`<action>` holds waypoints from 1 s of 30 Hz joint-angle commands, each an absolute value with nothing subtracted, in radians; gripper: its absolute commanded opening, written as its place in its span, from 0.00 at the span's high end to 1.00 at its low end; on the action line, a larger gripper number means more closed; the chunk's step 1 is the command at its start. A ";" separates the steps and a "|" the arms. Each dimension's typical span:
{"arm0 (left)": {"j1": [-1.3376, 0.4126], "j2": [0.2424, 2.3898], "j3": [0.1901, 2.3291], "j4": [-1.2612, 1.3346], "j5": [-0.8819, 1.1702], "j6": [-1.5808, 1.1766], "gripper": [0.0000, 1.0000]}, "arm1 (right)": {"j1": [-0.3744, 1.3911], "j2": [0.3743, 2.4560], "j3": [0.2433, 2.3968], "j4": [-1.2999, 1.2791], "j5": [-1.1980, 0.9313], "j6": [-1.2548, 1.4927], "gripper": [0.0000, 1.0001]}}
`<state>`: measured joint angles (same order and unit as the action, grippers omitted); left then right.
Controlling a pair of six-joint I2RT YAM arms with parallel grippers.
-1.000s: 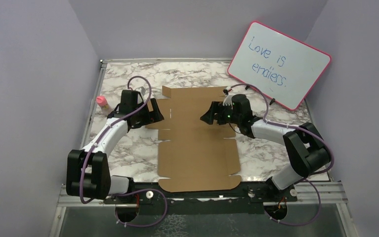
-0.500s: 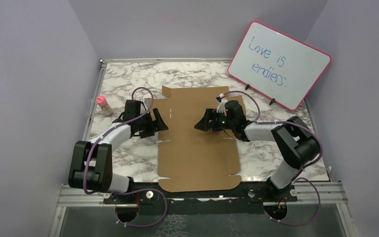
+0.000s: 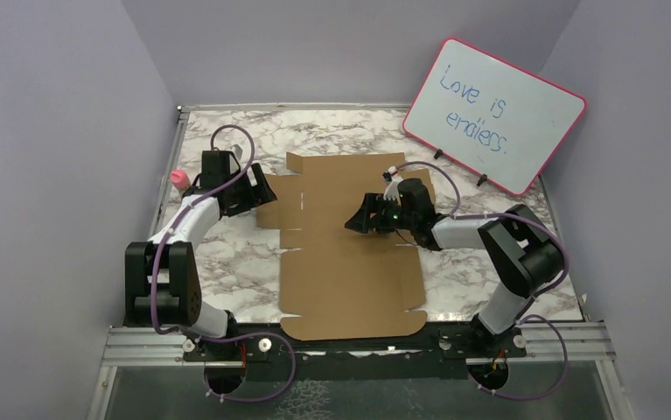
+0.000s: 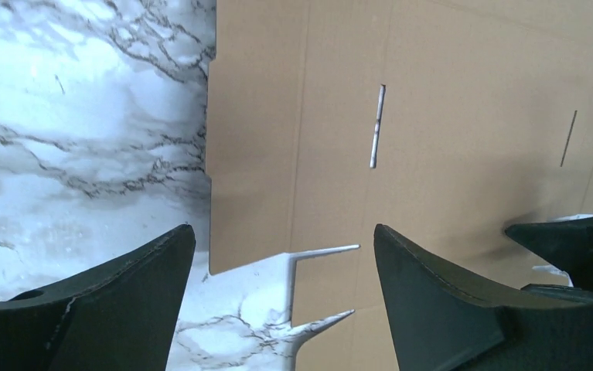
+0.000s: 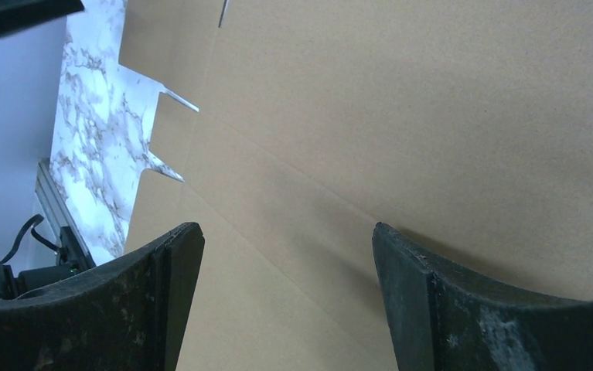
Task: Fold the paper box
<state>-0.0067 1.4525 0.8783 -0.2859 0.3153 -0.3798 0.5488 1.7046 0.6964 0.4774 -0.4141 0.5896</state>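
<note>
The paper box (image 3: pixel 349 262) lies as a flat brown die-cut sheet in the middle of the marble table, its flaps and slits spread out. My left gripper (image 3: pixel 262 187) hovers open at the sheet's left edge, beside a side flap. In the left wrist view the paper box (image 4: pixel 448 116) fills the right half, and the left gripper (image 4: pixel 283 232) straddles a notch in the edge with nothing held. My right gripper (image 3: pixel 359 217) stands open low over the sheet's upper middle. In the right wrist view only the paper box (image 5: pixel 401 100) lies beneath the right gripper (image 5: pixel 287 228).
A pink-framed whiteboard (image 3: pixel 495 114) leans at the back right. A small pink-capped bottle (image 3: pixel 179 181) stands by the table's left edge, close behind the left arm. Purple walls enclose the marble table (image 3: pixel 227 262) on three sides.
The left arm has shifted slightly toward the far left, still at the sheet's edge. The right gripper sank lower over the sheet a second ago and has since barely moved.
</note>
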 commanded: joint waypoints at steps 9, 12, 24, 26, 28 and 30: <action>0.039 1.669 1.017 -0.360 0.382 -0.275 0.22 | 0.554 1.766 0.696 0.559 -0.391 0.584 0.16; 0.040 1.710 1.030 -0.360 0.450 -0.273 0.31 | 0.554 1.772 0.691 0.564 -0.394 0.586 0.16; 0.031 1.658 1.015 -0.356 0.420 -0.281 0.85 | 0.555 1.773 0.667 0.585 -0.384 0.587 0.17; 0.016 1.633 1.010 -0.359 0.394 -0.288 0.95 | 0.554 1.775 0.664 0.586 -0.379 0.586 0.17; 0.003 1.613 1.013 -0.372 0.352 -0.289 0.98 | 0.554 1.780 0.663 0.588 -0.376 0.585 0.17; -0.056 1.599 1.022 -0.394 0.292 -0.285 0.98 | 0.555 1.783 0.660 0.594 -0.372 0.586 0.17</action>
<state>0.0109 1.6543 1.0061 -0.3637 0.4149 -0.2913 0.5488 1.7565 0.6804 0.5816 -0.4049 0.5865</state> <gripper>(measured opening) 0.027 0.831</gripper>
